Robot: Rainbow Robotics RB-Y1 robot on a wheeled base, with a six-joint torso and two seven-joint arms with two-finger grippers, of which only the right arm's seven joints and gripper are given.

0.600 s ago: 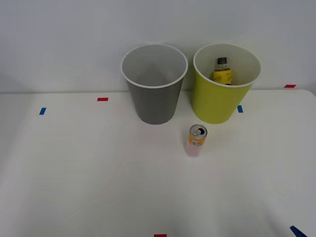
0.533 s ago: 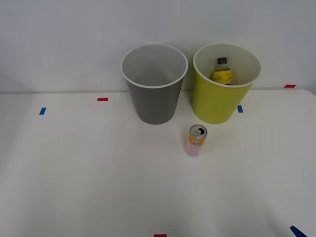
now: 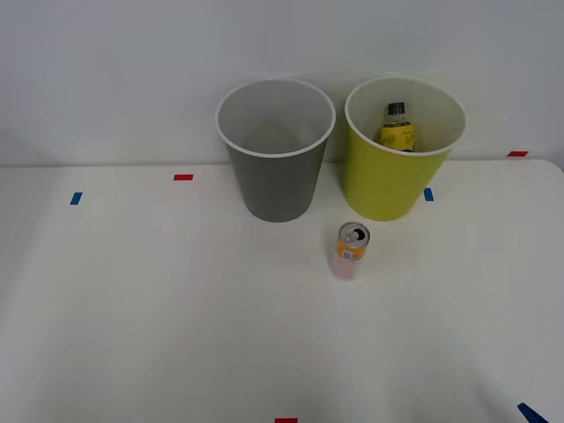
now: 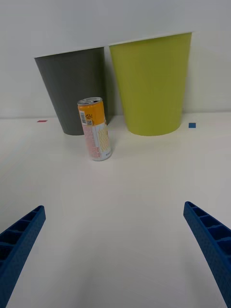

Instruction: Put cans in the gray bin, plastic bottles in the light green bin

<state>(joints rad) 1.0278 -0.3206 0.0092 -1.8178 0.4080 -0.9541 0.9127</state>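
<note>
The tool [image 4: 115,250] has two fingers [image 4: 19,240] of bright blue plastic. Each tapers to a blunt point, and its inner face is a flat strip with a row of small ridged cells behind it.

A plain pale wall [image 3: 132,70] fills the back of the scene, unmarked and evenly lit. It meets a white table [image 3: 159,308] along a straight edge that runs across the front view. The tabletop is smooth and matte, with soft shadows only. Small tape marks lie on it: a blue mark [image 3: 76,198] near the left, a red mark [image 3: 183,177] close to the wall, another red mark [image 3: 517,153] at the far right, a blue mark [image 3: 428,194] further in, and a red mark [image 3: 285,420] at the near edge. The tip of a blue gripper finger shows at the near right corner.
</note>
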